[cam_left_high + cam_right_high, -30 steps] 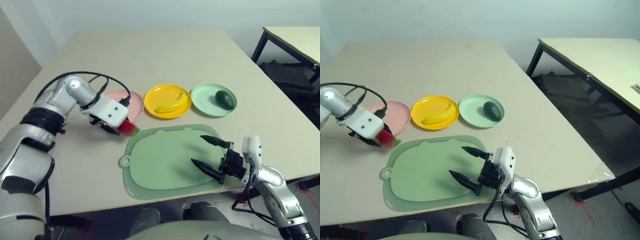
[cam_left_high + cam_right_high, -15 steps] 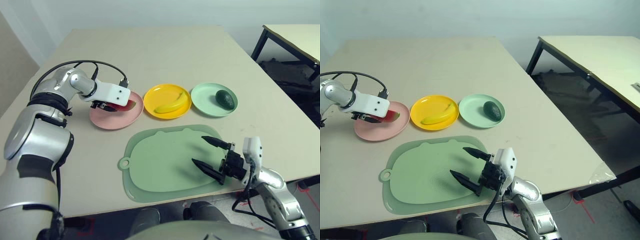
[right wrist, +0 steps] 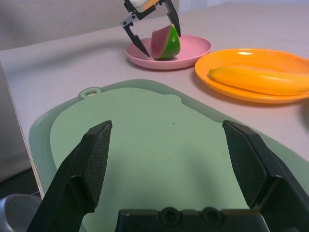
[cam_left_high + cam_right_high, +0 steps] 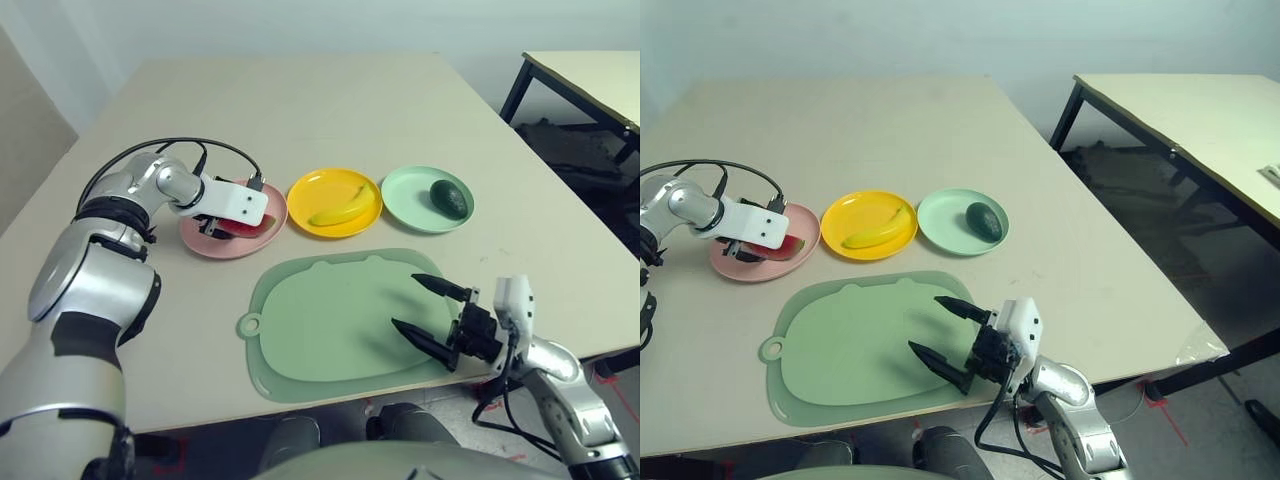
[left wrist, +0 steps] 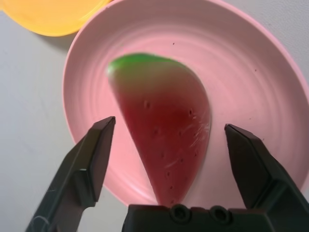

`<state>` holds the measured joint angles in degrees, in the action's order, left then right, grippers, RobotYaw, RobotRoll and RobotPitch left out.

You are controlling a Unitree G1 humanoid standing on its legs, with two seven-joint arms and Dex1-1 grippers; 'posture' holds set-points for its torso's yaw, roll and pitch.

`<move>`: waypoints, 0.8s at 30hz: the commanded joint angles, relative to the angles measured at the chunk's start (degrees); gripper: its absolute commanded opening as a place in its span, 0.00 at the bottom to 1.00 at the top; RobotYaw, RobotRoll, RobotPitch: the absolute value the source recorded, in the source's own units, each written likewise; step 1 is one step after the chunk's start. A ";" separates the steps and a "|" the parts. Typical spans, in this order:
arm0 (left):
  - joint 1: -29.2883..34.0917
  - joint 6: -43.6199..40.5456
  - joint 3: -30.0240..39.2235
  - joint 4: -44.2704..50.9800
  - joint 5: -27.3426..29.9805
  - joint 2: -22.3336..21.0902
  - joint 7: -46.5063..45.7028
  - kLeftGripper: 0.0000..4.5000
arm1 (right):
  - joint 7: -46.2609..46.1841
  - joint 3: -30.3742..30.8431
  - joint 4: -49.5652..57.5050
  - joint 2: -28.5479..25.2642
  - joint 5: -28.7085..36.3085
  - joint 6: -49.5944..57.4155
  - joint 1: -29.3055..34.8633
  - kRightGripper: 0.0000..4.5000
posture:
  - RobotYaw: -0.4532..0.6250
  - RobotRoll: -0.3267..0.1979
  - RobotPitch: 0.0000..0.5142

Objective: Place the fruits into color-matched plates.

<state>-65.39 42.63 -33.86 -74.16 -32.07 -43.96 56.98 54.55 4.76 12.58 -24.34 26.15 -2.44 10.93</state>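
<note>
The red watermelon wedge (image 5: 164, 130) with green rind lies on the pale pink plate (image 4: 215, 247). My left gripper (image 5: 170, 124) hovers just over it, open, with a finger on either side and clear of the wedge. The yellow banana (image 4: 340, 210) rests in the yellow-orange plate (image 4: 310, 190). The dark avocado (image 4: 450, 198) sits in the mint green plate (image 4: 410, 200). My right gripper (image 4: 406, 301) stands open and empty over the near right part of the sage-green mat (image 4: 320, 320).
The three plates form a row across the middle of the beige table, with the mat in front of them. The table's right edge drops off near the green plate, and a second table (image 4: 590, 80) stands beyond it.
My left gripper carried the watermelon wedge from beside the mat onto the pink plate and opened, leaving it lying there. The right gripper has barely moved.
</note>
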 commanded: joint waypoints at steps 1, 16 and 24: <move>-0.06 0.62 2.00 0.25 0.61 -1.12 0.27 0.99 | -1.36 -2.85 -2.13 -0.10 1.18 0.80 -2.06 1.00 | 0.37 0.62 0.00; 28.97 -26.50 32.13 41.03 37.92 -3.63 12.92 0.99 | -12.53 -14.12 -24.38 4.70 -1.66 -5.76 -17.20 1.00 | 0.44 0.62 0.00; 59.44 -40.42 49.51 73.84 48.48 12.40 -15.92 0.99 | -13.65 -18.09 -28.67 4.83 -2.61 -12.70 -15.75 1.00 | 0.47 0.62 0.00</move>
<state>-7.19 3.99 13.50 -4.26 14.77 -32.96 45.63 41.15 -12.63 -16.25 -19.81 23.79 -14.10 -5.56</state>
